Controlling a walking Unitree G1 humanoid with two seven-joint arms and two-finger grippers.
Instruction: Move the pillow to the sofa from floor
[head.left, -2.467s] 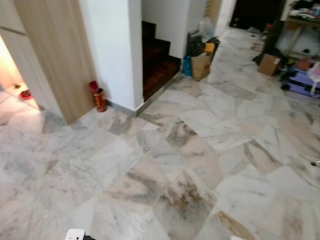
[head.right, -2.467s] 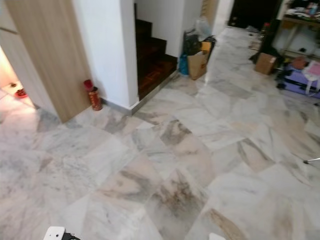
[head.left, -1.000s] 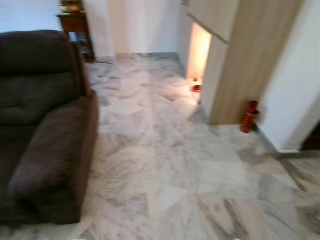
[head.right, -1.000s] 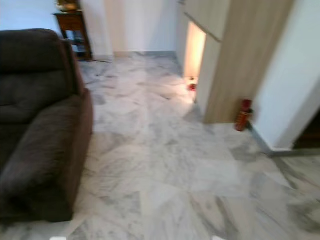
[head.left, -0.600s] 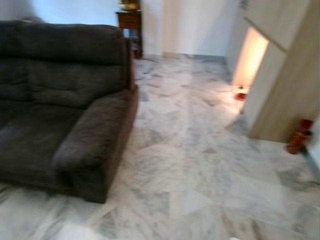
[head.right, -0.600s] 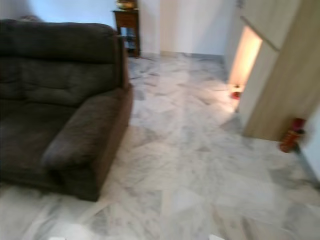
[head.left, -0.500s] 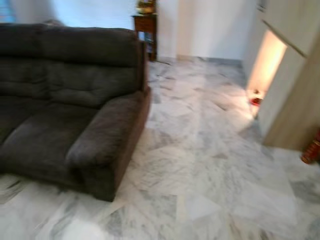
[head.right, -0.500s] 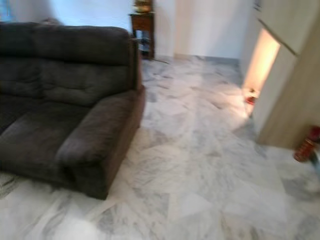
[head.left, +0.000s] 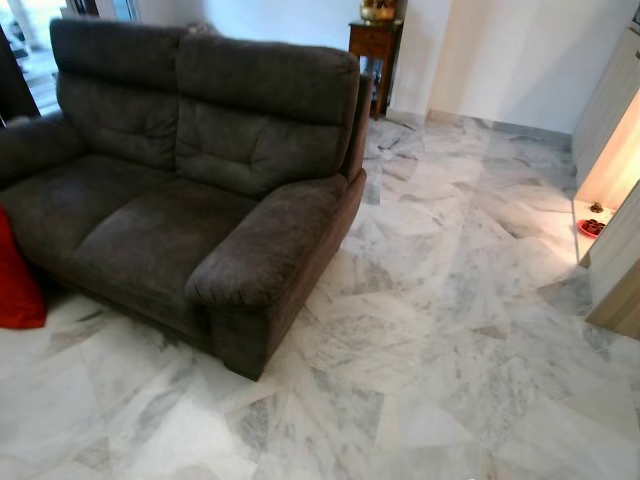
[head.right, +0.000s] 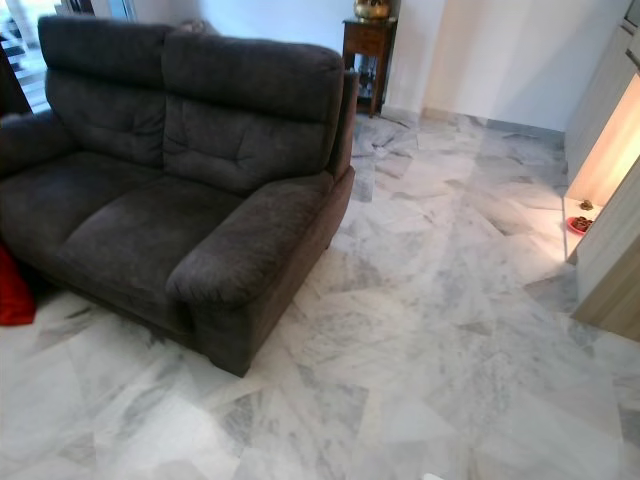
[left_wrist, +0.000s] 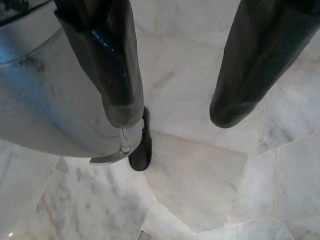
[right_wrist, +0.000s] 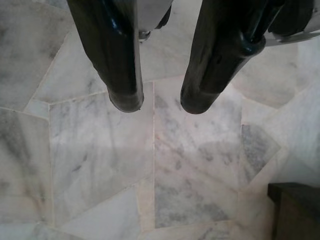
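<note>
A red pillow (head.left: 15, 275) lies on the marble floor at the far left edge, against the front of the sofa, and is partly cut off by the frame. The dark grey two-seat sofa (head.left: 190, 200) stands at the left with bare seat cushions. Both arms hang down over the floor. My left gripper (left_wrist: 175, 117) is open above pale marble, nothing between its fingers. My right gripper (right_wrist: 160, 104) is open too, its black fingers a smaller gap apart and empty.
A small wooden side table (head.left: 375, 45) stands behind the sofa's right arm. At the right, a lit recess holds a red dish (head.left: 590, 227) beside a wood panel (head.left: 622, 290). Marble floor (head.left: 450, 330) stretches wide to the sofa's right.
The camera has swung left: the whole sofa now sits in view, and the red pillow has come into view at the left edge. The wood panel has slid towards the right edge.
</note>
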